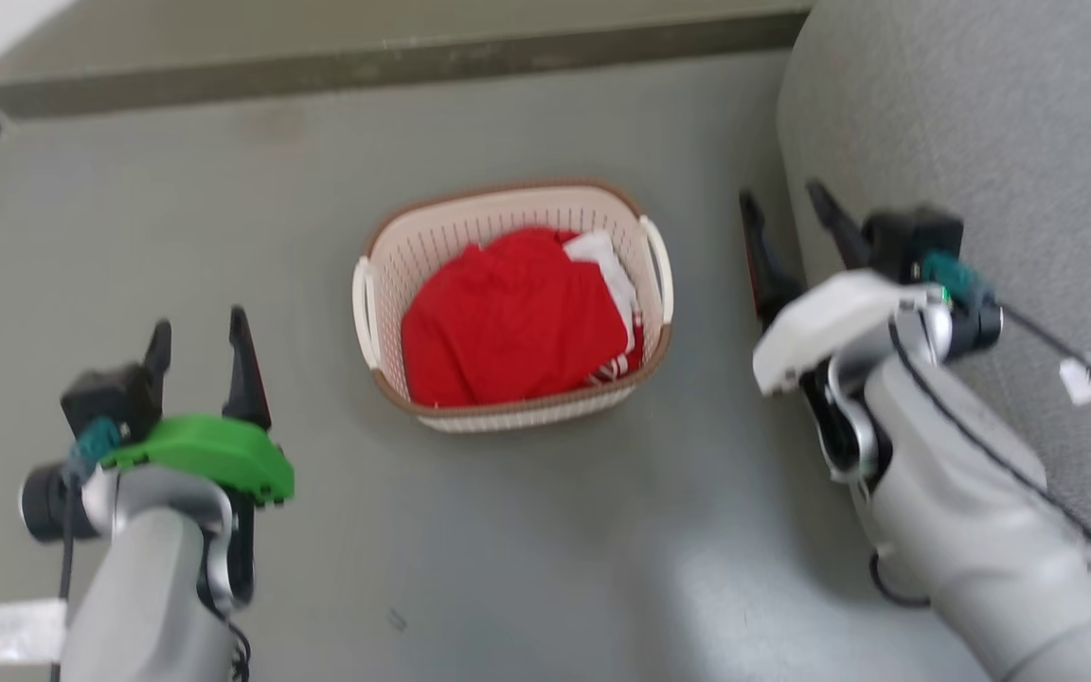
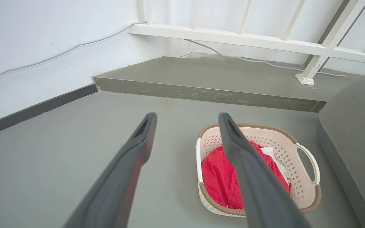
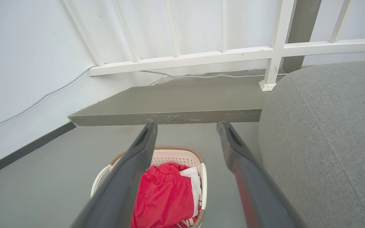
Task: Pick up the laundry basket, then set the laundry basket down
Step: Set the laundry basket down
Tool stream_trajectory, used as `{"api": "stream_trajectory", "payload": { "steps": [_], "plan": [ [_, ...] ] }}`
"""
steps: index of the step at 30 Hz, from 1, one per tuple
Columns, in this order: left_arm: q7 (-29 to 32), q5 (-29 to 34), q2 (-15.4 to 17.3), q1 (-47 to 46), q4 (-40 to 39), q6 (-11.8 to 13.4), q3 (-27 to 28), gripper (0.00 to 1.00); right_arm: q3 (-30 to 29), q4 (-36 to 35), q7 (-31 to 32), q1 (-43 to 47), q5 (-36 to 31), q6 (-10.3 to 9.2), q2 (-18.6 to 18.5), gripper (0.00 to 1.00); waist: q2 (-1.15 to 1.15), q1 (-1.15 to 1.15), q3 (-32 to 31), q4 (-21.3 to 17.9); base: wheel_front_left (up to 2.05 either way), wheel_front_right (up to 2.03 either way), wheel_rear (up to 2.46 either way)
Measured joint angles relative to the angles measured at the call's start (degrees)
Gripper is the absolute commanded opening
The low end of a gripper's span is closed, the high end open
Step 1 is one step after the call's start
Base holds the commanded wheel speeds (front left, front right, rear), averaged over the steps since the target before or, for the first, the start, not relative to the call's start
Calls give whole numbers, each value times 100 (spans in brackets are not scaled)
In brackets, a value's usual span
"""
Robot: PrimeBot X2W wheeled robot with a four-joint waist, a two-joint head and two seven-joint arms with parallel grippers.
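Spread fingers (image 1: 241, 369); laundry basket (image 1: 456, 235) crosswise, upright

A home room, grey fabric sofa (image 1: 981, 142) on the right, smooth grey floor (image 1: 176, 237), low raised step (image 2: 208, 76) along the far side, white railing (image 3: 182, 60) on it, white wall (image 2: 43, 38) with dark skirting (image 2: 36, 109) on the left, laundry basket (image 1: 432, 242) of red cloth (image 1: 508, 317) on the floor

The laundry basket (image 1: 470, 242) sits upright on the grey floor, cream-white and perforated, with a brown woven-look rim. It has a white handle on each side. Crumpled red and white cloth fills it.
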Motion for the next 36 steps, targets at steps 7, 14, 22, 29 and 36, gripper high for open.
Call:
{"api": "stream_trajectory", "payload": {
  "steps": [7,14,22,29,36],
  "plan": [
    [0,168,-51,683,-249,2,93,100,-356,-357,0,871,-352,0,69,100,0,0,-522,-2,0,0,0],
    [0,287,-68,1200,-577,54,309,100,-856,-801,0,1534,-672,0,124,100,0,0,-966,-28,0,0,0],
    [1,391,-125,1583,-934,57,382,100,-1236,-1146,0,2355,-1035,0,242,100,0,0,-1259,-52,0,0,0],
    [0,545,-148,1796,-1143,58,380,100,-1386,-1438,0,2722,-1370,0,333,100,0,0,-1339,-63,0,0,0],
    [0,655,-165,1911,-1340,58,367,100,-1538,-1681,0,2988,-1595,0,421,100,0,0,-1367,-96,0,0,0]
  ]
}}
